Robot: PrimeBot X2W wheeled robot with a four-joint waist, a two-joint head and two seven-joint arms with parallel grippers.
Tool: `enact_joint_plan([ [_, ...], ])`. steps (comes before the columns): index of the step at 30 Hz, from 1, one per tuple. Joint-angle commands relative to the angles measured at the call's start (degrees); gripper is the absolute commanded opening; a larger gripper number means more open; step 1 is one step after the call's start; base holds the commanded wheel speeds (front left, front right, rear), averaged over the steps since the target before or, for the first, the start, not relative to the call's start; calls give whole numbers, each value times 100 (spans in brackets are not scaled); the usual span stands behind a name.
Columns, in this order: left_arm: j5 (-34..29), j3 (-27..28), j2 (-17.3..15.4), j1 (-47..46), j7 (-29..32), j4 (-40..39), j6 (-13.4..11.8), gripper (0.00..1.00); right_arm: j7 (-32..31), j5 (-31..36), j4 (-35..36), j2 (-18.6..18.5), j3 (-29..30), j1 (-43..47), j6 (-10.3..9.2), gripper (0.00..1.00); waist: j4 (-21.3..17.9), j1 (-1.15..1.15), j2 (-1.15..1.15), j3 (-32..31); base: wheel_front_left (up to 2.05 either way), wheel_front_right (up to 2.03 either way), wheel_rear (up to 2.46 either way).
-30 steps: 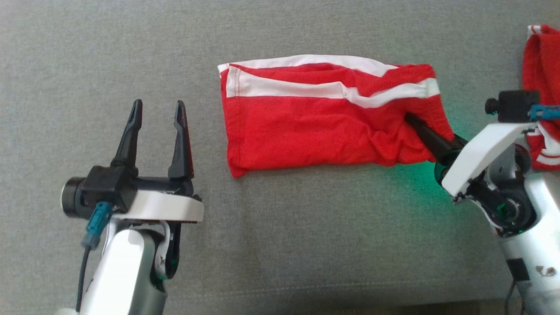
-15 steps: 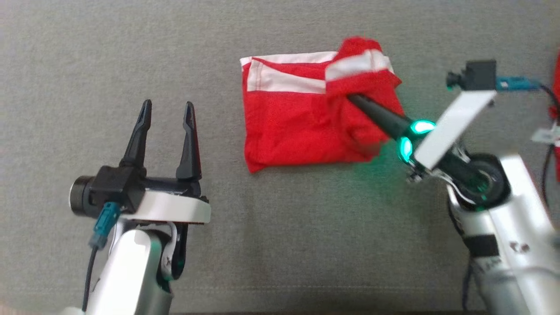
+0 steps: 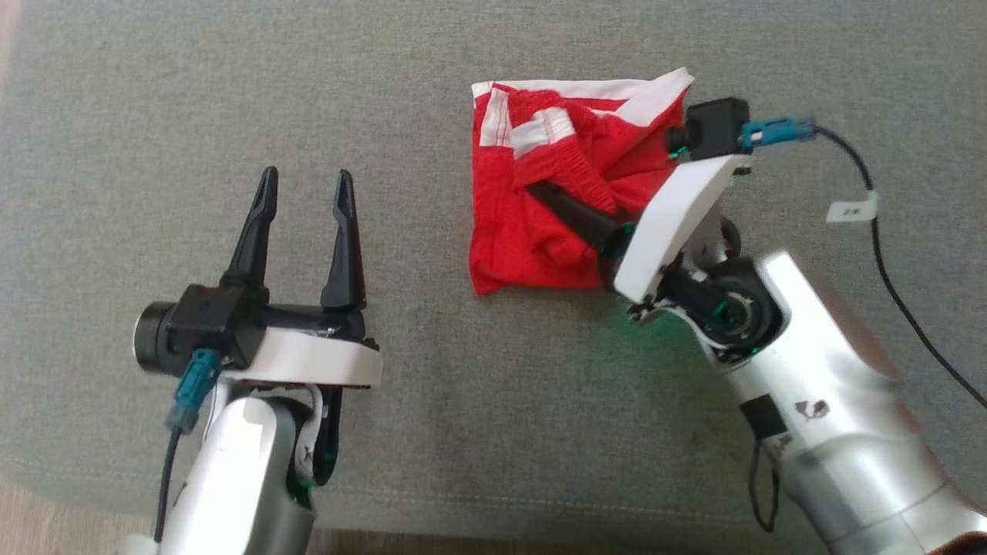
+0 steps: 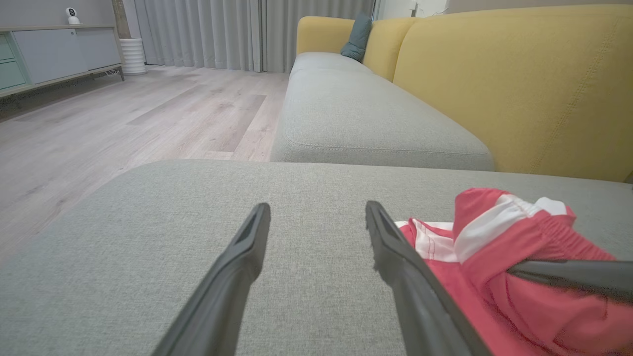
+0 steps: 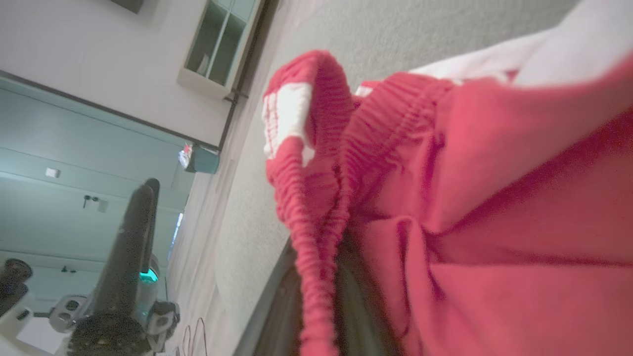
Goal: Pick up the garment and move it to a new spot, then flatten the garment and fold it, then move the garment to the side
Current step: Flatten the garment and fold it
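Garment (image 3: 510, 248) bunched, right fingers (image 3: 569, 213) clamping it

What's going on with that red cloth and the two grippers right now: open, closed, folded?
red garment, half folded over itself, bunched, on the grey cushion.
left gripper, open, empty, apart from the garment.
right gripper, shut on the garment's folded-over end.

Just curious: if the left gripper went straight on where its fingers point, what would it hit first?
Probably nothing: ahead of the left gripper lies bare grey sofa cushion, though height is unclear; the red shorts sit off to its right.
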State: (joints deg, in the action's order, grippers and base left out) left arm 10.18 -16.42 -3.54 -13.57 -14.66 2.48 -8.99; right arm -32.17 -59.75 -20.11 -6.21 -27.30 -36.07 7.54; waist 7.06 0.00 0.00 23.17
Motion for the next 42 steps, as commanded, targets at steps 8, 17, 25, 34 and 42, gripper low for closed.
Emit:
enact_joint_plan([
  [8,-32,143,1,-208,-34,-110,35,100,1052,443,-119,-2,-785,-327,-5,100,-34,0,0,-24,0,0,0],
  [17,-64,142,24,-161,-34,-56,42,100,2879,1119,-156,-271,-1557,-508,-5,100,-119,0,0,-153,0,0,0],
  [25,-121,233,-13,-35,-34,-16,52,100,4325,1787,-205,-807,-1397,-346,-5,100,-346,0,0,-326,0,0,0],
  [34,-147,385,-151,76,-34,-4,13,100,4638,2457,45,-1329,-88,475,-5,100,-740,0,0,-446,0,0,0],
  [42,-108,490,-304,219,-34,7,4,100,4528,3175,792,-1315,1130,1577,-5,100,-970,0,0,-572,0,0,0],
])
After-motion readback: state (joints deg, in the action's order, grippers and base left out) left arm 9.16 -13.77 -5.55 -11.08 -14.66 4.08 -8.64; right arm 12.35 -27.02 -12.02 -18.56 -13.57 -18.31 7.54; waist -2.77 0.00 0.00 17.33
